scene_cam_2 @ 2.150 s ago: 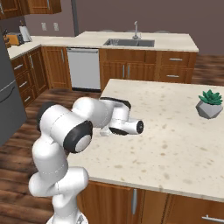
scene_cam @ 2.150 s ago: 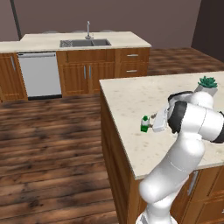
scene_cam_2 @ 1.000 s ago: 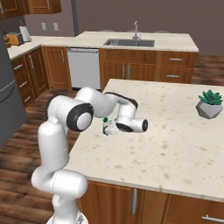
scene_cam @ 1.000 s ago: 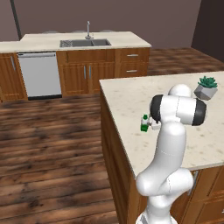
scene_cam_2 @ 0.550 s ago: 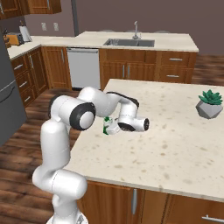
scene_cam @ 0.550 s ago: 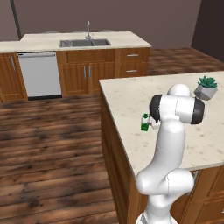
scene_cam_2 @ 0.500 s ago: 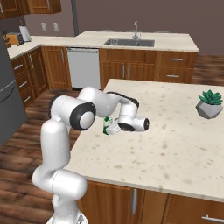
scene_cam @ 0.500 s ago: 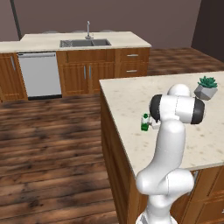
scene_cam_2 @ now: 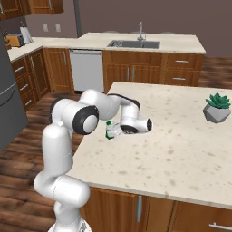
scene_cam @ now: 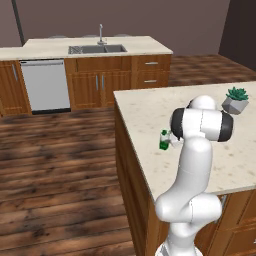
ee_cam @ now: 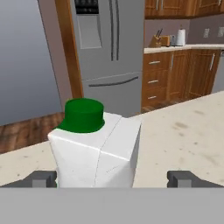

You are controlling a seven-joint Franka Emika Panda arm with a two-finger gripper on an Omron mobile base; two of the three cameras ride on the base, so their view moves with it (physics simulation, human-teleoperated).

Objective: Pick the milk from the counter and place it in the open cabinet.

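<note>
- Beige speckled stone topped the island surface (scene_cam_2: 181, 136), which stood on a brown wooden base amid dark plank flooring.
- On that top, the claw (ee_cam: 112, 178) was spread, one dark fingertip (ee_cam: 41, 178) close against the carton's left side and the other standing well clear to its right; it had not closed on anything.
- Between the tips stood the milk (ee_cam: 97, 148), a small white carton with a green cap, upright on the surface near the island's edge (scene_cam: 164, 139) (scene_cam_2: 109, 130).
- Judging by that, the reach looked finished and the grasp not yet made; lifting, carrying and setting the carton in the cabinet all remained.
- The carton sat off-centre between the fingers, so I judged it might get nudged sideways as they closed.
- Farther along the same top, well apart from the carton, sat a spiky green potted plant (scene_cam_2: 217, 108) in a grey pot.
- Across the floor ran a second counter with a steel sink and faucet (scene_cam: 97, 46), a pale dishwasher front (scene_cam: 47, 86) under it, and wooden base cupboards.
- Beyond the carton, the hand view showed a steel refrigerator (ee_cam: 109, 52), more wooden drawers, and a knife block (ee_cam: 155, 40) on a far counter.
</note>
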